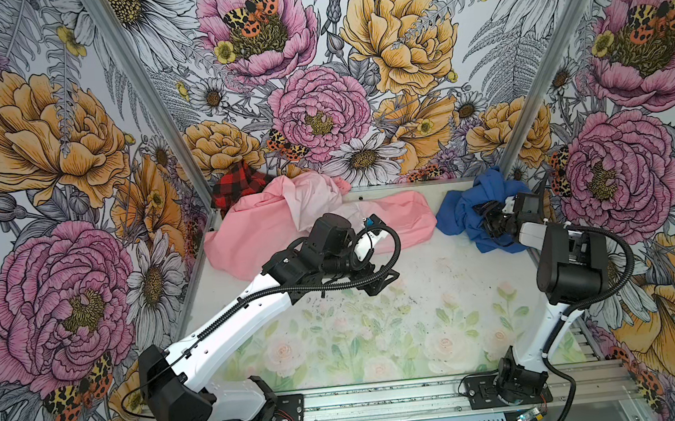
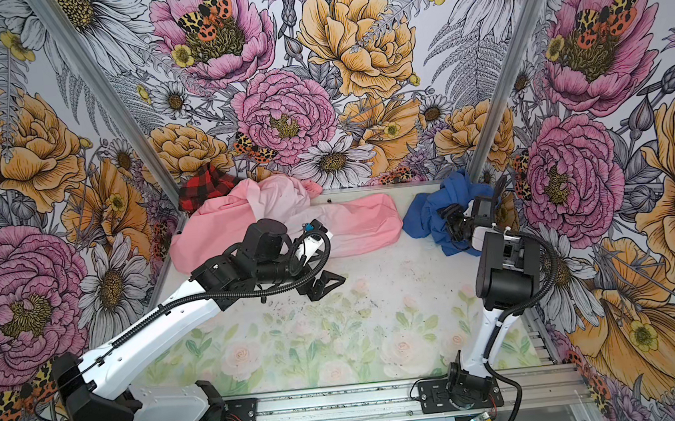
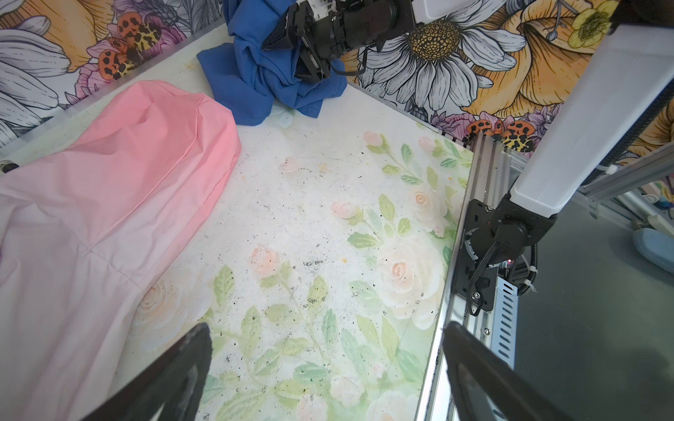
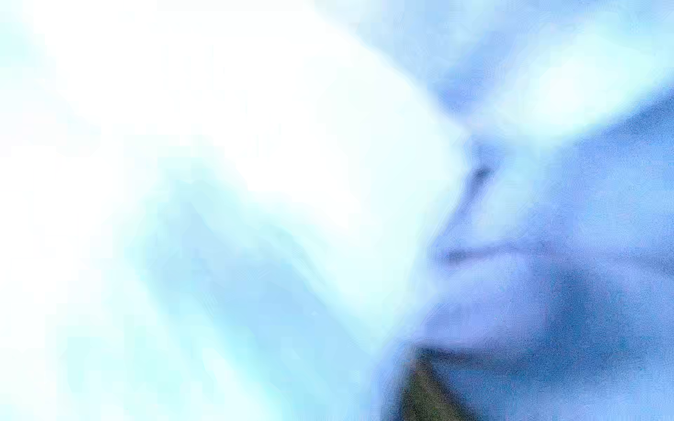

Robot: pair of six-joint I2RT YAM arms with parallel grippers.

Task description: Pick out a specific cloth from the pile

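The left end effector hangs over the middle of the desk with its jaws spread wide and nothing between them, near the front hem of the salmon pink garment.

The step in hand appears to be parting from the cloth once it is set aside. Farther back on the right, the right end effector sits on the royal-blue cloth. The left wrist view shows its jaws parted over the folds, pinching nothing that can be seen. To finish well, it should probably rise straight up with its jaws wide, so that no fold snags a finger and trails back toward the pile. It should also keep off the corner post close behind it.

The cloth lies crumpled in the far right corner of the desk, a soft solid-blue heap of deep folds bunched up against the wall. Its left edge lies just beside the end of the salmon garment, and whether they touch cannot be told. The right wrist view gives only a washed-out blue blur.

At the far left, the pale pink garment and the red-and-black plaid cloth crown the pile
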